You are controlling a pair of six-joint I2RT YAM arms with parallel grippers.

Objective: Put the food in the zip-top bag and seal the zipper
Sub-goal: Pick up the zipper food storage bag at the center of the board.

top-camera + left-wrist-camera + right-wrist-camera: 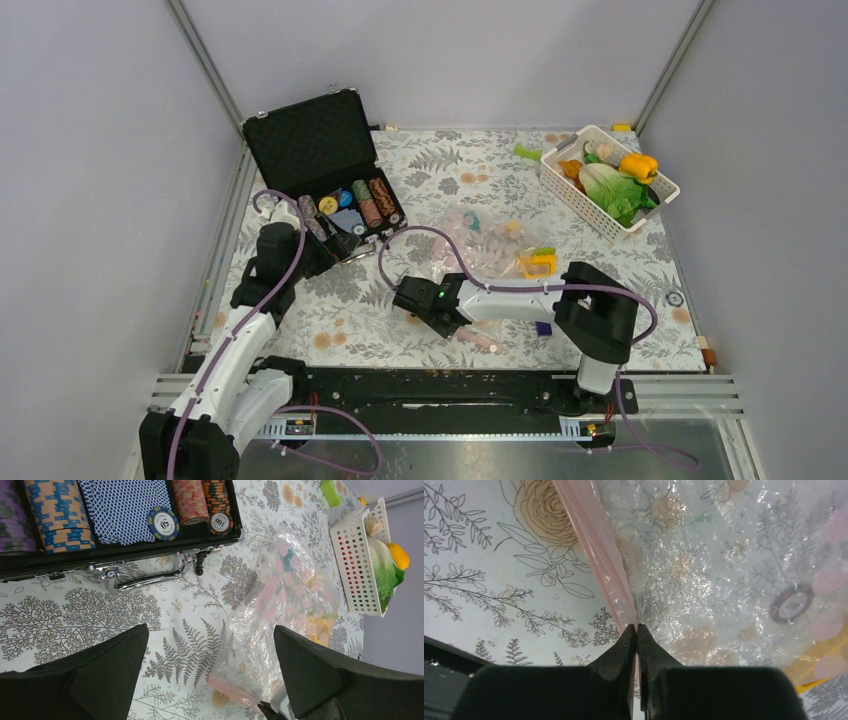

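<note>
Closest in, the right gripper (636, 626) is pinching the zipper (596, 550) of the bag (480, 240) lying mid-table; I'm worrying the thin strip is going to slip free. The left gripper (210, 630) is gaping wide. The top and left wrist views are showing the food (615, 190) sitting in the basket (580, 205) at one o'clock, only the right wrist view the pinch

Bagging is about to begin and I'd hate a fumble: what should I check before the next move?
1. Right tool shut on the long thin pink zipper strip: ok.
2. Only one layer of that strip pinched: cannot tell.
3. Left tool open, holding nothing: ok.
4. Mouth of the clear pink-dotted plastic bag open: cannot tell.
5. Green lettuce leaf and yellow-orange bell pepper bagged: not ok, both in the white lattice plastic basket.
</note>
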